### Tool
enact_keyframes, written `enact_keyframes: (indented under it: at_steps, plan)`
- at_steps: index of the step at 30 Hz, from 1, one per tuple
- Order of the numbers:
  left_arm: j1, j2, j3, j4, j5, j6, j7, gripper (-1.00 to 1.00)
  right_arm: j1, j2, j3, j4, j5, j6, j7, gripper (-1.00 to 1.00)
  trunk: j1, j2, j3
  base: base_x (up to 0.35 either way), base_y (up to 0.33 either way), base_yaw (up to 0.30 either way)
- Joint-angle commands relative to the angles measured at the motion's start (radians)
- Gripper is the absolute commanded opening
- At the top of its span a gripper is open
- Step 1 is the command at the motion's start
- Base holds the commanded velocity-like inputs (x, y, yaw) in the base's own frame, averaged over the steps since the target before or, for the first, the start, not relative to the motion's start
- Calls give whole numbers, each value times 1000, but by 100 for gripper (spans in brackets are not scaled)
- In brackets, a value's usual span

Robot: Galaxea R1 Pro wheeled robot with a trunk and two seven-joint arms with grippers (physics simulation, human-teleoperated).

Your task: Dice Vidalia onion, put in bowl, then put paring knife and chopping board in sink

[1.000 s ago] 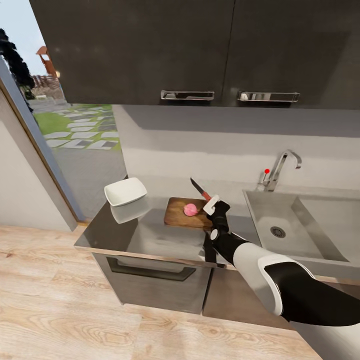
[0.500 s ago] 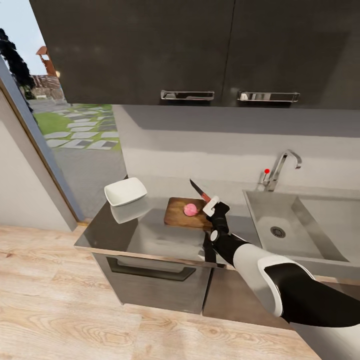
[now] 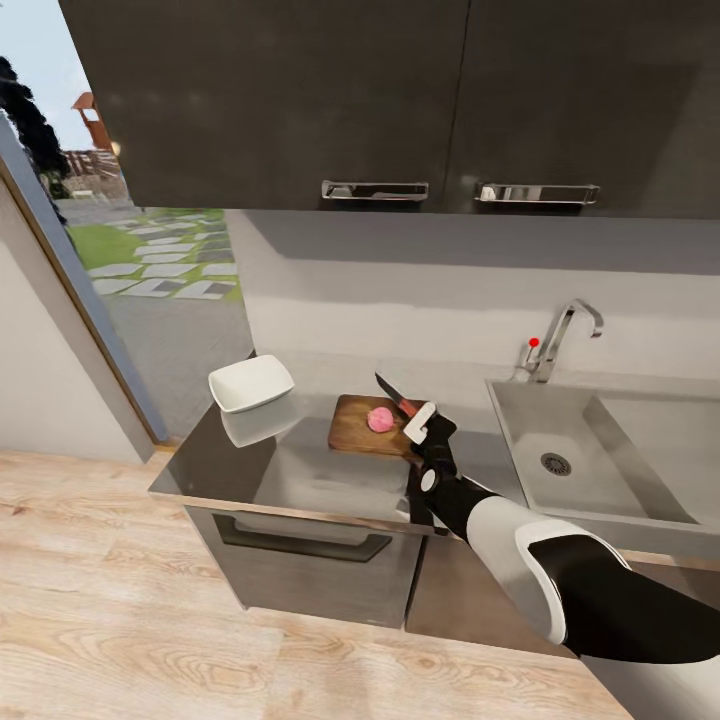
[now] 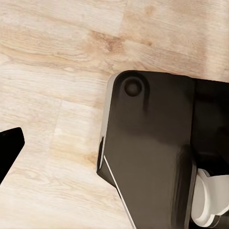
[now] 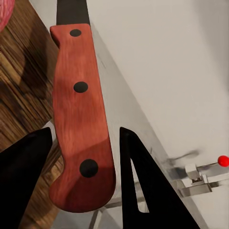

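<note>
The pinkish Vidalia onion [image 3: 380, 419] sits on the dark brown chopping board [image 3: 352, 428] on the glossy grey countertop [image 3: 300, 470]. Just right of the onion, my right gripper [image 3: 419, 421] is shut on the paring knife [image 3: 396, 394], whose dark blade slants up and left over the board above the onion. In the right wrist view the black fingers [image 5: 138, 176] clamp the knife's reddish riveted handle [image 5: 80, 119], with the board [image 5: 21, 86] and an edge of the onion [image 5: 4, 12] beyond. The white bowl [image 3: 250, 384] stands left of the board. The steel sink [image 3: 560, 450] lies to the right.
A chrome tap with a red knob [image 3: 552, 345] rises behind the sink. Dark wall cabinets [image 3: 400, 100] hang overhead. The countertop ends just left of the bowl, by a glazed opening. In the left wrist view a dark robot part [image 4: 152, 152] hangs over wooden floor.
My right gripper has dropped slightly and shifted left, bringing the knife blade lower and closer to the onion. The onion, board and bowl have not moved.
</note>
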Motion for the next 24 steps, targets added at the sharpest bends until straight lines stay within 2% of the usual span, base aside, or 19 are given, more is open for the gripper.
enact_keyframes:
  at_steps: [1,24]
  plan:
    - [0,0,1,-1,11,0,-10,100,-1,0,8,2,-8,-3,-4,-100,1,-2,-2,0,0,0]
    - [0,2,1,5,6,-3,-9,100,0,0,2,-3,-14,-8,3,-100,1,-2,-2,0,0,0]
